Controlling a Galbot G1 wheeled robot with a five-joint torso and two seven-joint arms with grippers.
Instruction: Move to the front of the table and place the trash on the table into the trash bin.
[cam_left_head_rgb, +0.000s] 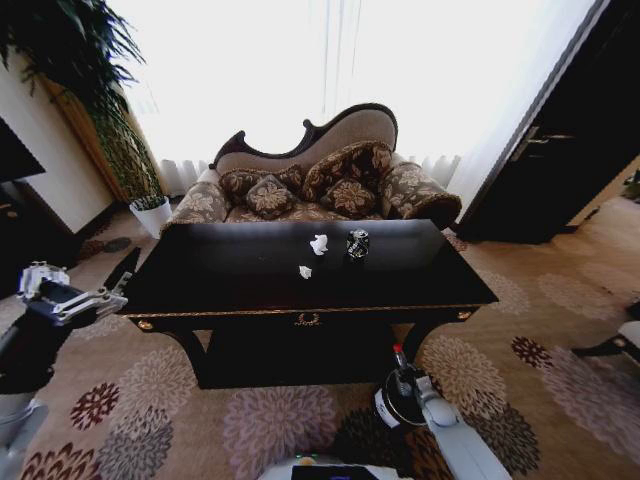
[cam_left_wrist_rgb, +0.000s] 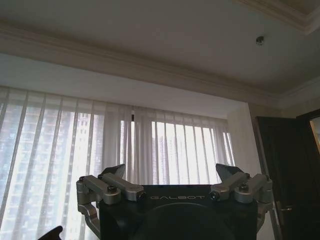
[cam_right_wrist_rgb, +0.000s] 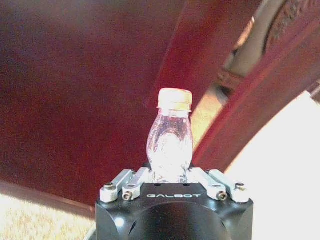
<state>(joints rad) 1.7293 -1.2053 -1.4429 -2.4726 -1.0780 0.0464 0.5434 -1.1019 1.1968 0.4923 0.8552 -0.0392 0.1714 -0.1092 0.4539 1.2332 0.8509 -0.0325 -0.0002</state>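
Head view: the right hand (cam_left_head_rgb: 400, 378) holds the bottle (cam_left_head_rgb: 398, 362) below the counter's (cam_left_head_rgb: 420, 285) front edge, over the trash bin (cam_left_head_rgb: 392, 408); releasing it seems next. On the counter remain two paper balls (cam_left_head_rgb: 318, 244) and one can (cam_left_head_rgb: 357, 243). Left wrist view: the left hand (cam_left_wrist_rgb: 172, 175) is spread wide, empty. Right wrist view: one bottle (cam_right_wrist_rgb: 170, 142) gripped.

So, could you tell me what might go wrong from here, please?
The right gripper holds the bottle only by its base, cap up, just above the bin. Released tilted, it could catch the rim and fall onto the carpet.
That arm sits close under the table edge, so lifting straight up may strike it.
The can and two paper balls are light and could get knocked off.
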